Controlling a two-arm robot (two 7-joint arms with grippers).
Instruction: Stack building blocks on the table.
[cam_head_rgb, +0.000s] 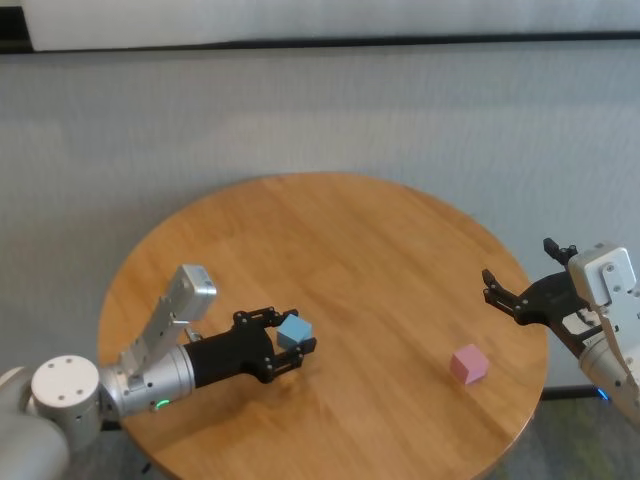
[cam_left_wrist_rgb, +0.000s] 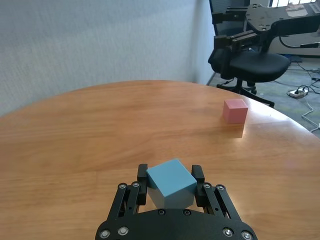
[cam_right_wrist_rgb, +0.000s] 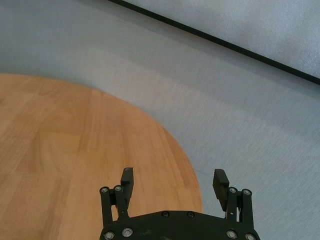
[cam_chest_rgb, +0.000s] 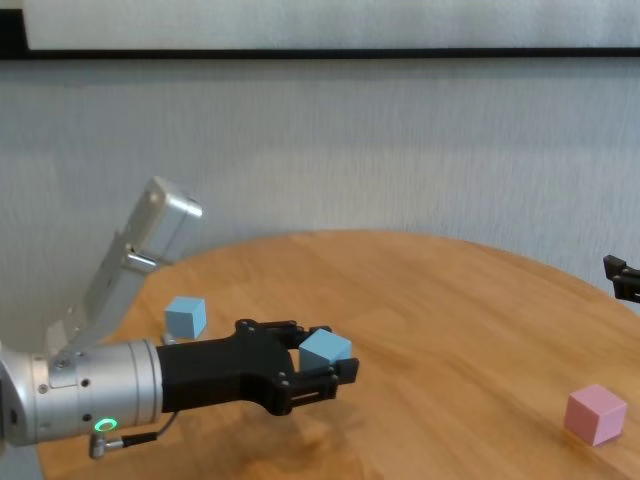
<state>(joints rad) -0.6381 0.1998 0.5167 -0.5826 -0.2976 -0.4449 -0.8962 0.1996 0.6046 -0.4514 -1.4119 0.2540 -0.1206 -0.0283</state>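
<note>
My left gripper (cam_head_rgb: 293, 347) is shut on a light blue cube (cam_head_rgb: 295, 329) and holds it tilted just above the table (cam_head_rgb: 350, 230), left of its middle. The wrist view shows this cube (cam_left_wrist_rgb: 171, 182) between the fingers. The second light blue cube (cam_chest_rgb: 186, 316) rests on the table beside my left forearm; the arm hides it in the head view. The pink cube (cam_head_rgb: 468, 364) sits alone at the table's right front and also shows in the left wrist view (cam_left_wrist_rgb: 235, 110). My right gripper (cam_head_rgb: 518, 260) is open and empty, hovering at the table's right edge (cam_right_wrist_rgb: 174, 177).
The round table stands before a grey wall. A black office chair (cam_left_wrist_rgb: 252, 65) stands beyond the table's right side. Bare wood lies between the held cube and the pink cube.
</note>
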